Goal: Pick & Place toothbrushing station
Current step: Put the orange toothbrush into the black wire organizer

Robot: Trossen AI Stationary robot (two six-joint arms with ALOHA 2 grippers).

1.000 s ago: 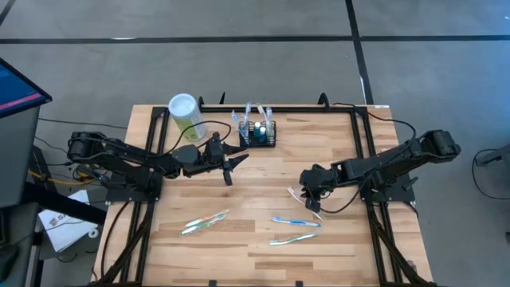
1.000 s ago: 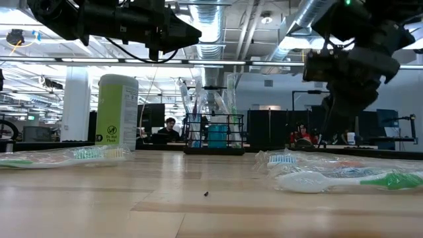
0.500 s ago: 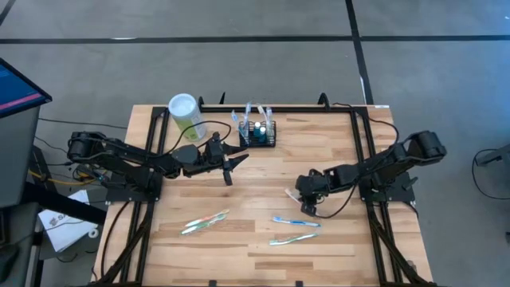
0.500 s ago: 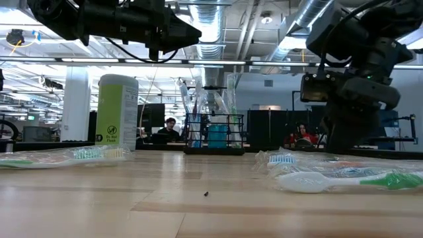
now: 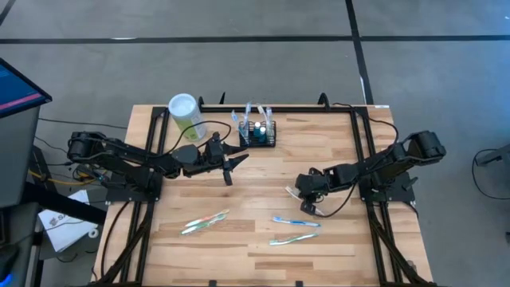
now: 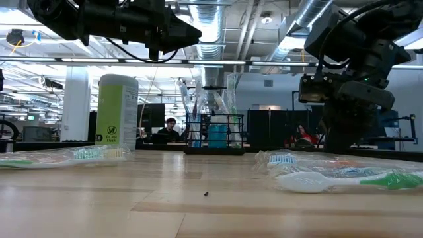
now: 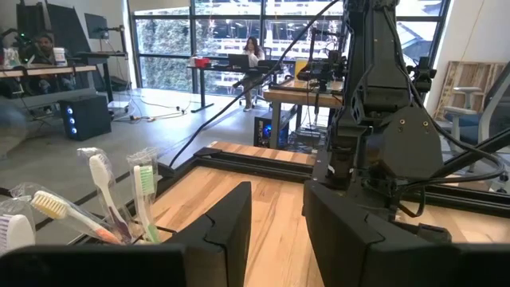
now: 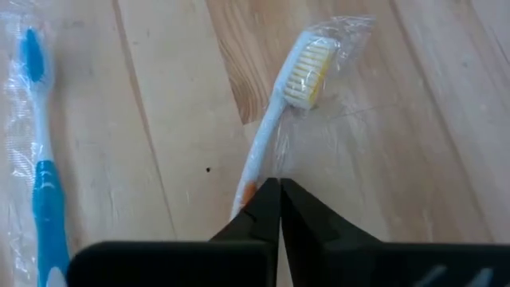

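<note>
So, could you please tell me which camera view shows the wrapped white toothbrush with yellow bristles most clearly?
The right wrist view: the plastic-wrapped white toothbrush with yellow bristles fills the picture, with the right claw shut beside its handle. The high view shows only a pale sliver beside that claw. The low and left wrist views do not show it clearly.

Right pincer (image 8: pixel 279 209) closed, left parted.

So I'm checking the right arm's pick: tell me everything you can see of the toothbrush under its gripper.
The wrapped toothbrush has a white handle and a head of pale yellow bristles, sealed in a clear crinkled plastic sleeve. It lies flat on the wooden table, right of centre and in front of the basket. The right gripper is shut beside its handle, where a bit of orange shows. A blue toothbrush lies apart from it.
</note>
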